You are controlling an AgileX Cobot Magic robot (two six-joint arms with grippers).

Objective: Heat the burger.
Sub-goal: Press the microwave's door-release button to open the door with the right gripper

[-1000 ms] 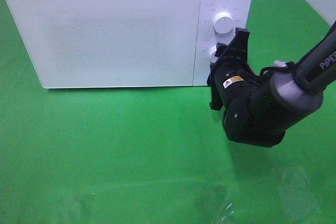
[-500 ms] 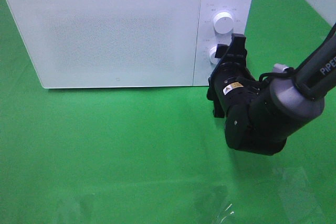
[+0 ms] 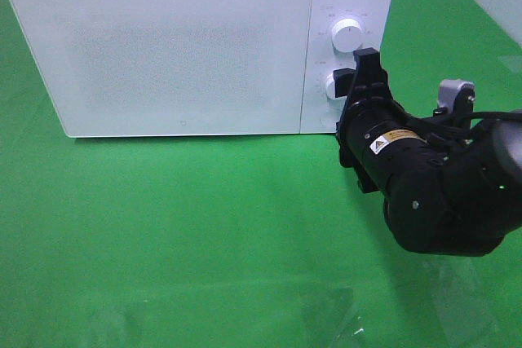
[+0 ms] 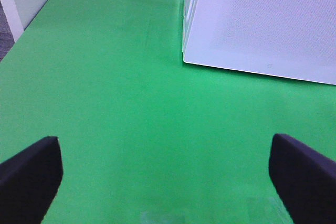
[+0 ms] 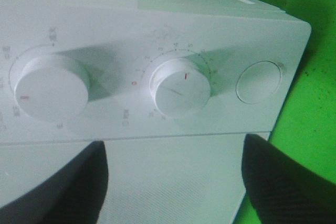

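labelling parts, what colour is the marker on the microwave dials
Red, on each dial; clearest in the right wrist view.

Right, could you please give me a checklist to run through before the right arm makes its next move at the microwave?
1. Microwave door shut: ok, it sits flush with the front.
2. Burger inside: cannot tell; the door is opaque and no view shows it.
3. Timer knob set: ok, its red line points away from the zero mark.
4. Right gripper free of the knob: ok, open, fingers apart and not touching it.
5. Left gripper out of the way: ok, open and empty over the green cloth.
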